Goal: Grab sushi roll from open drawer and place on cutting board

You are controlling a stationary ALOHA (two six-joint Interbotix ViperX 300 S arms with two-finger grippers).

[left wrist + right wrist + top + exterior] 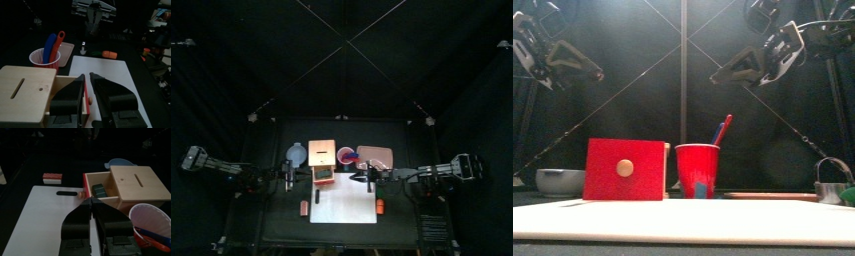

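The sushi roll (100,190), dark green, lies inside the open drawer (93,178), which has a red front and is pulled out of a tan wooden box (137,184). My right gripper (91,202) is shut and empty, with its tips just in front of the drawer's near corner, over the edge of the white cutting board (53,225). My left gripper (87,77) hovers open beside the box (27,92), above the drawer's red front. From the front, the drawer's red face (625,169) stands behind the cutting board (684,221). Seen from above, the drawer (323,175) meets the board (345,200).
A red cup (698,170) holding blue and red utensils stands beside the box. A grey bowl (560,181) sits at the left and a metal cup (831,188) at the right. A red-and-white piece (52,177) and an orange piece (105,53) flank the board. A pinkish tray (374,155) lies behind.
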